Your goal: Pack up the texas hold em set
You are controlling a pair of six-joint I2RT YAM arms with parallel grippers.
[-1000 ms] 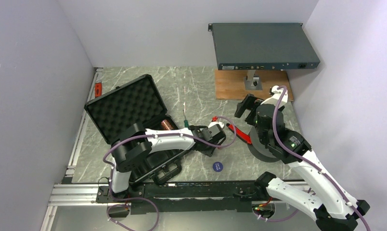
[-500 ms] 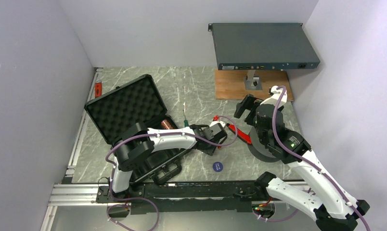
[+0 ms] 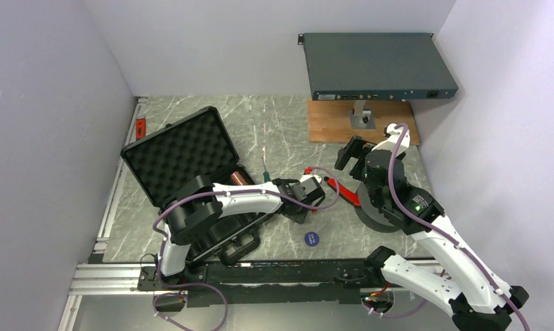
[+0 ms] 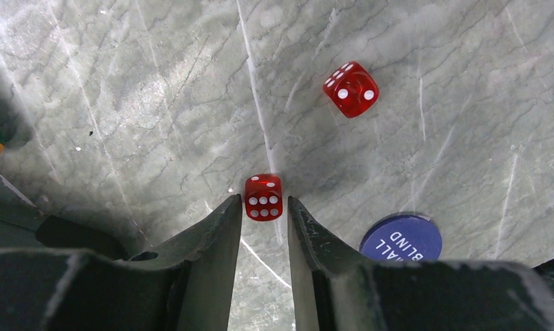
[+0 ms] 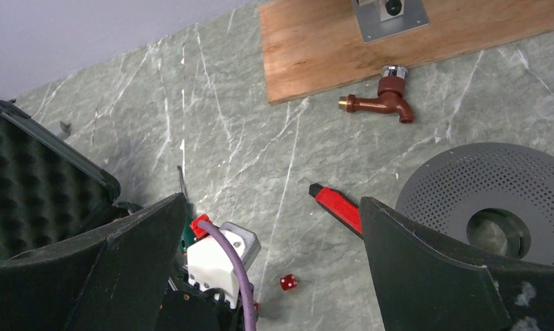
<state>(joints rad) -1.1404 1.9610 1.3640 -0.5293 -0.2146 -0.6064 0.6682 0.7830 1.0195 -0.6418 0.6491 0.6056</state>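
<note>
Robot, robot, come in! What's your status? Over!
Left gripper astride one red die, not clamped. Right gripper wide open, empty. Second die, blue button on table, case open. Nothing blocking. Over.

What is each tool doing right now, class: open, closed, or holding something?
Left tool: open, straddling a red die, not yet gripping.
Right tool: wide open, empty.

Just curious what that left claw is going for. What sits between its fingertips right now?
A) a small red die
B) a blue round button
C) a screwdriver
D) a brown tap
A: the left wrist view shows a red die between the tips of the left gripper, with the blue button off to one side.
</note>
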